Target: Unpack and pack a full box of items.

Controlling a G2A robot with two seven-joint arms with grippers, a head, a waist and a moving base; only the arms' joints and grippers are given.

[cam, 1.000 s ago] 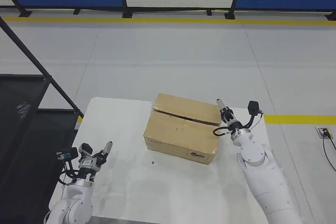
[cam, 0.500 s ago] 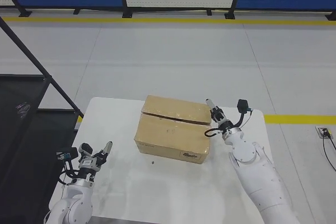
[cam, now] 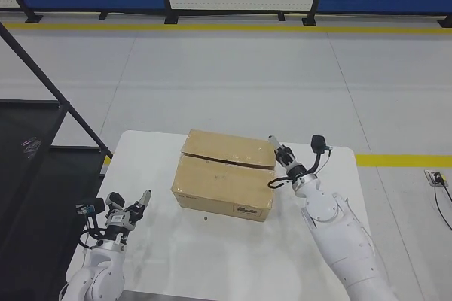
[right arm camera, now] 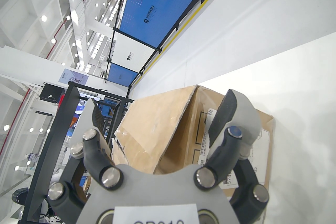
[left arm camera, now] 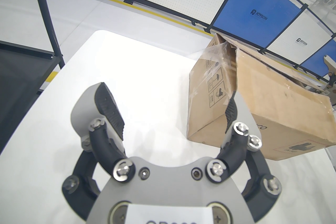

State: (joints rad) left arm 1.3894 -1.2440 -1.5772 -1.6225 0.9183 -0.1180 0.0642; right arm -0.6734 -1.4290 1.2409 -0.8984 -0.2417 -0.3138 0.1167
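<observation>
Table (cam: 233, 252): box (cam: 222, 180) now further left; R pincer (right arm camera: 160, 104) apart, maybe touching; L pincer (left arm camera: 168, 93) apart.

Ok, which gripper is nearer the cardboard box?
Right. The right gripper is at the right end of the box, jaws open; the left gripper hangs well apart from it, over the table's near-left corner.

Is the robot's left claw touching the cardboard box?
Apart. The top view shows a stretch of bare table between the open left gripper and the box.
</observation>
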